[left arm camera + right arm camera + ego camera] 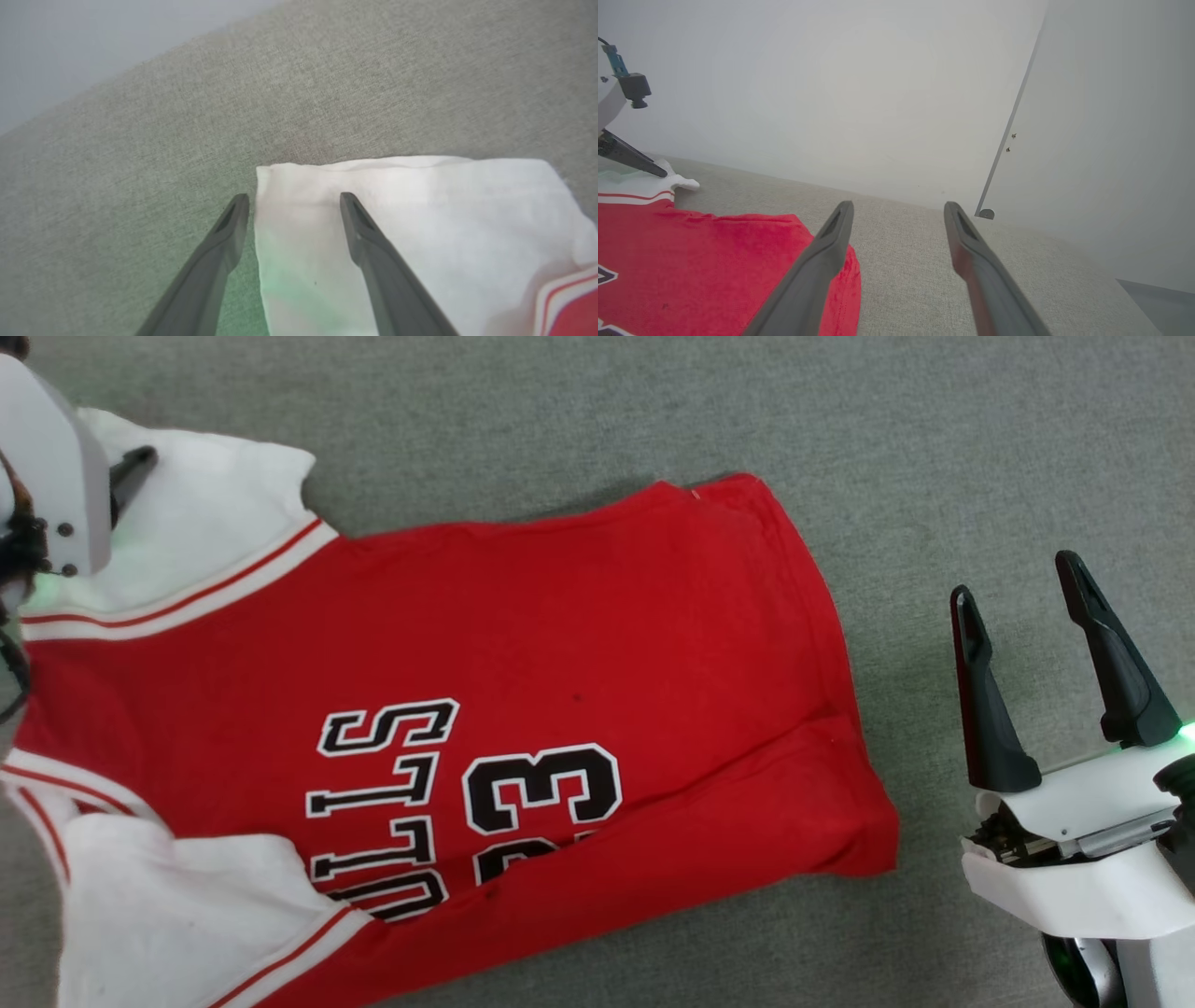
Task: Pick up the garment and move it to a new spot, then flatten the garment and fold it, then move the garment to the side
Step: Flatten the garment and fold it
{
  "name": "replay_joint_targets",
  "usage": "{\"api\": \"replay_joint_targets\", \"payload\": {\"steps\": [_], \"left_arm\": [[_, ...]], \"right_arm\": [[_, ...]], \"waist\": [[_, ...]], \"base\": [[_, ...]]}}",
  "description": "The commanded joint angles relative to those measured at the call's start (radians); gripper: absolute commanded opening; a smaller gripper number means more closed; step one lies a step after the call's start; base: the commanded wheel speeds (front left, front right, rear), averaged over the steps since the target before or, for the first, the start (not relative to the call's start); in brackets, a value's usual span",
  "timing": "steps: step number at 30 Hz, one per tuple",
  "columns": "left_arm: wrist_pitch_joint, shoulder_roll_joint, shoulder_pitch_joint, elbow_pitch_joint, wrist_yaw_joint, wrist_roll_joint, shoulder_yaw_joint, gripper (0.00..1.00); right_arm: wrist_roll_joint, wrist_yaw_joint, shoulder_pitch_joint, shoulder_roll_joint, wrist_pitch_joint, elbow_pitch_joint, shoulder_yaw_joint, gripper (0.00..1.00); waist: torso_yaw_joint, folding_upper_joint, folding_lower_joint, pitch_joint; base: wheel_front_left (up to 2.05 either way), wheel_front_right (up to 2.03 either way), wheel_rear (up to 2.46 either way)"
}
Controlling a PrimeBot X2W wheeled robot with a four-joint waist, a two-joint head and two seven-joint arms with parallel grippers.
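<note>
The shirt [560, 644] lies spread on the grey cloth surface [653, 411]. In the head view its neck points toward 9 o'clock and its hem toward 3 o'clock, and its 5 o'clock side is folded over part of the numbers. The left gripper [292, 200] sits at 10 o'clock, its 2 fingers wide apart, straddling the edge of the white sleeve [420, 210] and gripping nothing. The right gripper [1016, 577] hangs at 3 o'clock, just beside the hem, wide open and empty.

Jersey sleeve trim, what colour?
The sleeve trim is white with a thin red stripe; clearest in the head view.
</note>
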Motion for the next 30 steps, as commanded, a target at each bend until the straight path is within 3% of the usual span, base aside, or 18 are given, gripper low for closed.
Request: {"api": "replay_joint_targets", "payload": {"steps": [1,9,10,11,20,30], "left_arm": [[0.013,-0.004,-0.015,0.016,-0.002,-0.002,-0.001,1.0],[0.128,-0.03,-0.012,0.117,0.013,-0.008,-0.039,1.0],[0.139,-0.037,-0.009,0.127,0.015,-0.018,-0.037,0.46],[0.157,-0.044,-0.008,0.137,0.013,-0.025,-0.039,0.0],[0.14,-0.08,-0.028,0.162,-0.001,-0.035,-0.039,0.0],[0.111,-0.136,-0.051,0.188,-0.019,-0.041,-0.048,0.0]], "right_arm": [[0.001,-0.001,-0.013,0.004,-0.005,0.001,0.002,1.0],[0.019,-0.001,-0.021,0.003,-0.001,0.008,0.006,1.0],[0.021,-0.001,-0.022,0.0,0.002,0.008,0.007,1.0],[0.026,-0.001,-0.022,-0.002,0.011,0.01,0.011,1.0],[0.101,-0.001,-0.067,-0.029,0.153,0.0,0.041,1.0],[0.215,-0.001,-0.304,-0.097,0.502,0.119,0.097,1.0]], "waist": [[-0.011,0.0,0.0,0.015],[-0.008,0.0,0.0,0.029],[-0.007,0.0,0.0,0.03],[-0.006,0.0,0.0,0.03],[0.009,0.0,0.0,0.02],[0.037,0.0,0.0,0.006]], "base": [[0.0,0.0,0.0],[0.0,0.0,0.0],[0.0,0.0,0.0],[0.0,0.0,0.0],[0.0,0.0,0.0],[0.0,0.0,0.0]]}}
